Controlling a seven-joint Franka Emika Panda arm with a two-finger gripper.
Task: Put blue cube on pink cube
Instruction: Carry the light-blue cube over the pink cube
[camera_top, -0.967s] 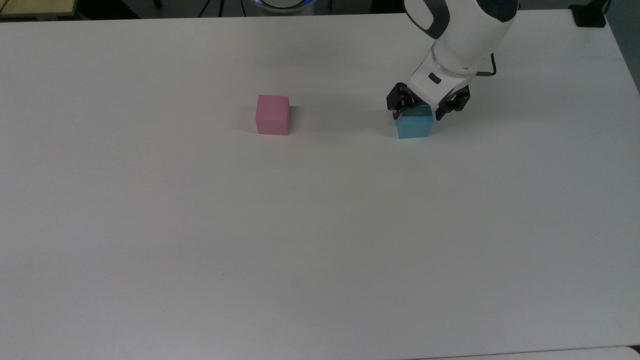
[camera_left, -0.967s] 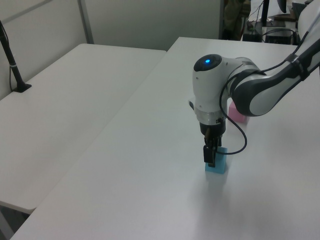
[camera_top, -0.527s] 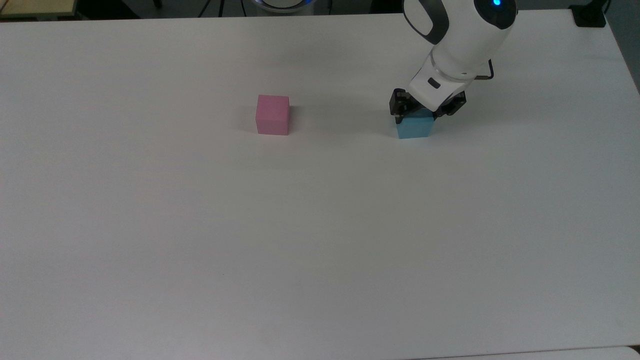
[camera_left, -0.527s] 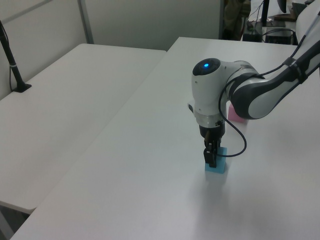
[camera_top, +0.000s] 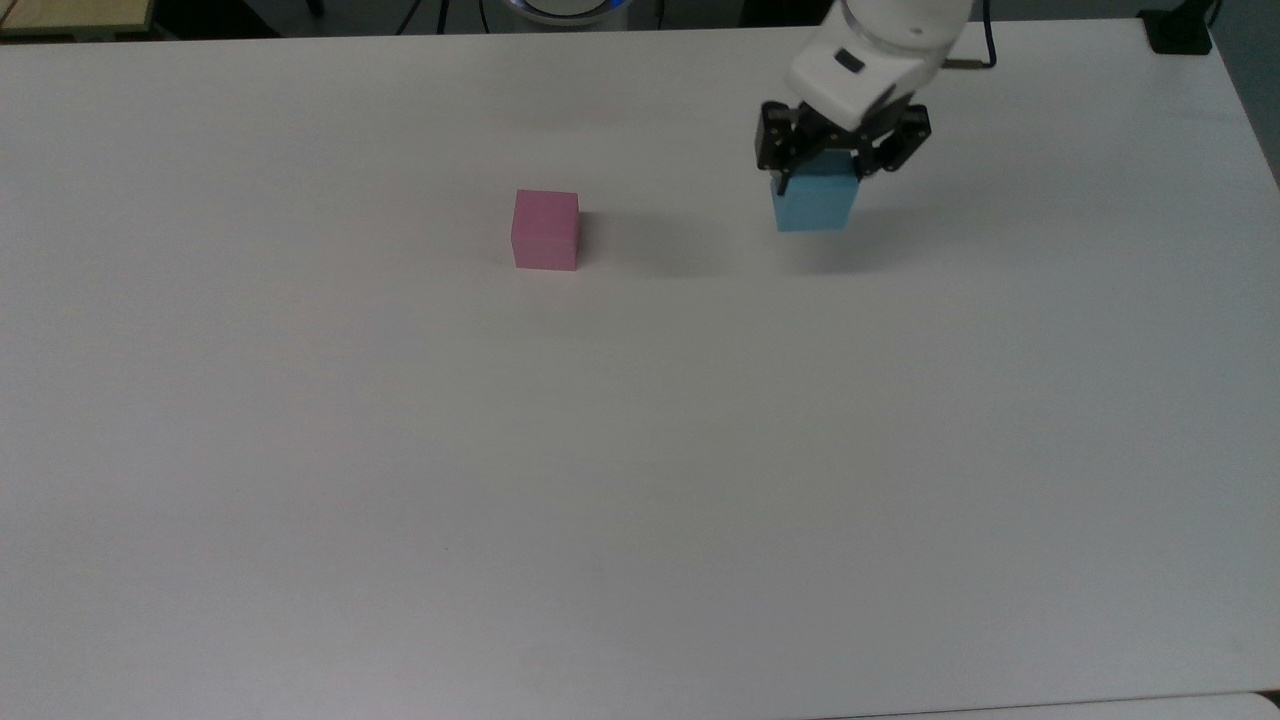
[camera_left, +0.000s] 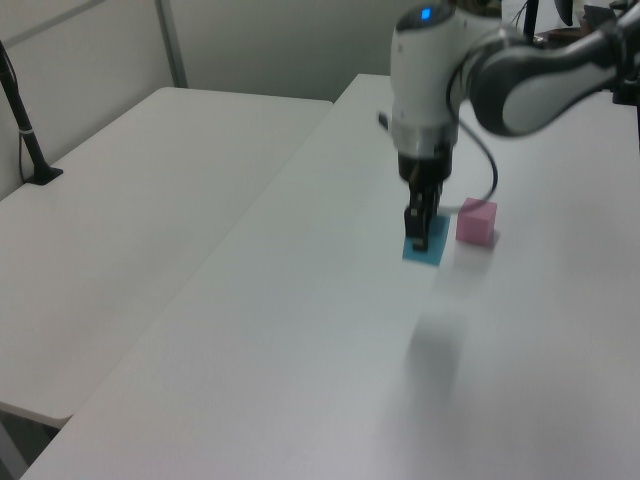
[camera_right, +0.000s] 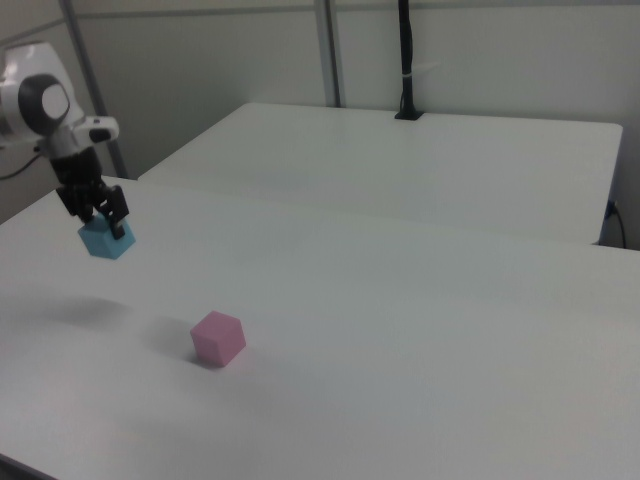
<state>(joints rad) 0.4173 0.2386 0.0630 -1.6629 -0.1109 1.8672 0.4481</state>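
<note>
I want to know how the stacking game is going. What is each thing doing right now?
blue cube: held up in the air, off the table, a little tilted.
pink cube: sitting flat on the table by itself, nothing on top yet.
gripper: shut on the blue cube, gripping it from above.
table: white, with a soft shadow under the lifted cube.

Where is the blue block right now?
The blue cube hangs in the gripper above the table, lifted off it, to the top view's right of the pink cube.
</note>
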